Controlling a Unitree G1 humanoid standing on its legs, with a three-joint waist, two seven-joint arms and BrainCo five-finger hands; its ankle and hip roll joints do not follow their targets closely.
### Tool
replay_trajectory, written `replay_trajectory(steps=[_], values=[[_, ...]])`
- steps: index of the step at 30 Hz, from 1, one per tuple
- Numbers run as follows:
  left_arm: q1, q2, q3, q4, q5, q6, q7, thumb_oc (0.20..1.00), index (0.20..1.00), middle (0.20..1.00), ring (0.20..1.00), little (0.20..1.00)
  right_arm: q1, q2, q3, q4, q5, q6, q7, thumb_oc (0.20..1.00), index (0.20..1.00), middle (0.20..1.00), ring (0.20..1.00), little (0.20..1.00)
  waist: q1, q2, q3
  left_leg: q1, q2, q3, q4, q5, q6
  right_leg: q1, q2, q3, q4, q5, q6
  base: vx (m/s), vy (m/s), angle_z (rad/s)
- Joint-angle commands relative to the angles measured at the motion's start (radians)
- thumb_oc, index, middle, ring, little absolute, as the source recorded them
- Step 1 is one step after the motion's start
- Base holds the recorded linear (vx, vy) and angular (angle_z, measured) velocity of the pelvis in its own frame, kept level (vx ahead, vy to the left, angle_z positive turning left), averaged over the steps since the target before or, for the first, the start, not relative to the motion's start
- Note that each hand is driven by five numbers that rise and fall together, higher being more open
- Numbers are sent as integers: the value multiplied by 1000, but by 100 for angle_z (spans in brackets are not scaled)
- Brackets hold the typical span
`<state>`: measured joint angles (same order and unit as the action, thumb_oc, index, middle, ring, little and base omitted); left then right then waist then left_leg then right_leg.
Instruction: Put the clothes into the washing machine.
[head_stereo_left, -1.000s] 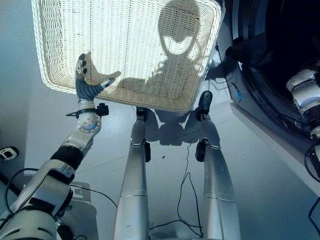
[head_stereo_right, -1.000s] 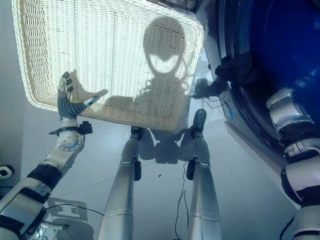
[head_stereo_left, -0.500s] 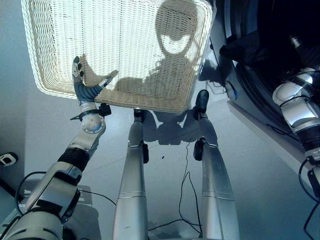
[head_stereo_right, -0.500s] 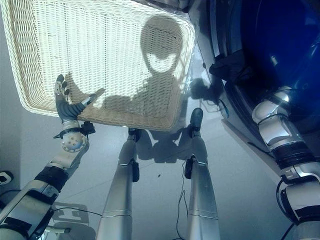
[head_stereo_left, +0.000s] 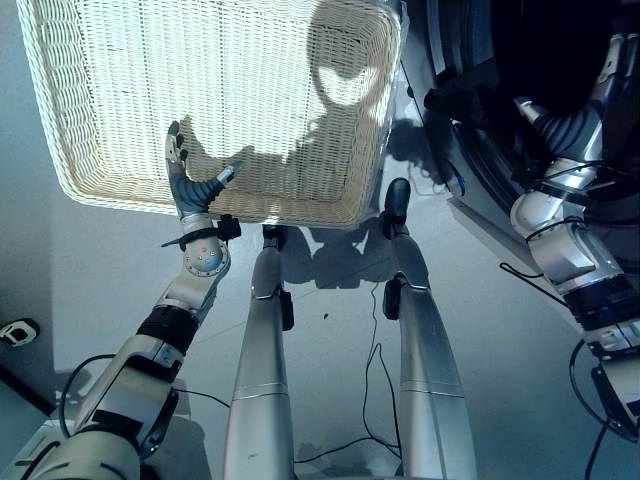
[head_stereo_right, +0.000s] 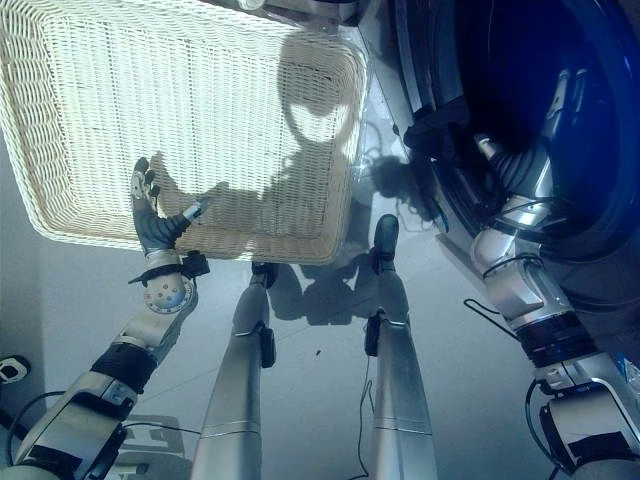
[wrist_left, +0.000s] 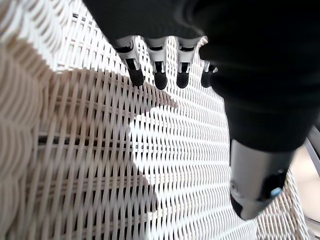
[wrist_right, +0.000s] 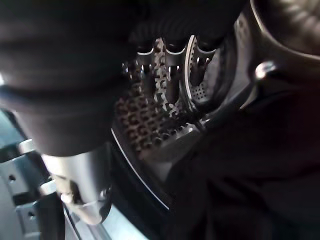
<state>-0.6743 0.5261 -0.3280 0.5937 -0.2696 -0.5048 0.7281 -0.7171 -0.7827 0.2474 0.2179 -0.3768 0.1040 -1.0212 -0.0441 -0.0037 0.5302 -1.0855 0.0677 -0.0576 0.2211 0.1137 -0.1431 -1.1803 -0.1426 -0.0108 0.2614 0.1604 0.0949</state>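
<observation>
The right wrist view shows the perforated steel washer drum (wrist_right: 165, 115) and dark cloth (wrist_right: 250, 170) beyond the relaxed, empty right hand (wrist_right: 167, 70); in the left wrist view, the left hand (head_stereo_left: 192, 185) spreads open over the white wicker basket (head_stereo_left: 120, 60).

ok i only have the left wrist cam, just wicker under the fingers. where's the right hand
Observer: The right hand is reaching into the washing machine, fingers straight toward the perforated drum.
Operator: holding any clothes
Observer: No, it is open. A dark garment lies at the lip of the door opening, beside that hand.
Operator: and where's my left hand on the basket
Observer: The left hand is open over the near rim of the basket, which stands left of the machine.
</observation>
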Motion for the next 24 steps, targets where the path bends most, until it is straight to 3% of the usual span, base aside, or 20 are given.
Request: replay_trajectory(steps=[1, 7, 15, 19, 24], values=[[42, -31, 53, -55, 85, -19, 21, 1000, 1000, 1000, 1000, 1000, 32, -1, 11, -81, -84, -68, 7, 1000, 1000, 1000, 1000, 1000, 1, 25, -10, 1, -80, 41, 8, -15, 92, 40, 96, -87, 60, -45, 46, 0, 0, 0], [62, -48, 56, -77, 100, -13, 20, 1000, 1000, 1000, 1000, 1000, 82, 24, 43, -125, -146, -169, 85, 1000, 1000, 1000, 1000, 1000, -3, 28, -10, -4, -81, 48, 15, -11, 92, 34, 97, -83, 67, -44, 44, 0, 0, 0], [102, -77, 40, -87, 124, 0, 20, 1000, 1000, 1000, 1000, 1000, 147, 53, 103, -145, -146, -242, 190, 1000, 1000, 1000, 1000, 1000, -8, 30, -10, 18, -85, 51, 31, -17, 95, 52, 102, -73, 77, -47, 38, -3, 13, 1], [162, -100, 17, -81, 107, 6, 2, 1000, 1000, 1000, 1000, 1000, 218, 78, 159, -116, -132, -293, 281, 1000, 1000, 1000, 1000, 1000, -8, 28, -10, 100, -88, 57, 25, -25, 103, 125, 98, -75, 62, -45, 35, -34, 40, -1], [199, -112, 2, -29, 88, 0, -37, 1000, 1000, 1000, 1000, 1000, 261, 110, 208, -34, -82, -332, 323, 1000, 1000, 1000, 1000, 1000, -5, 20, -10, 222, -85, 62, -8, -33, 105, 240, 85, -83, 26, -43, 37, -59, 17, 2]])
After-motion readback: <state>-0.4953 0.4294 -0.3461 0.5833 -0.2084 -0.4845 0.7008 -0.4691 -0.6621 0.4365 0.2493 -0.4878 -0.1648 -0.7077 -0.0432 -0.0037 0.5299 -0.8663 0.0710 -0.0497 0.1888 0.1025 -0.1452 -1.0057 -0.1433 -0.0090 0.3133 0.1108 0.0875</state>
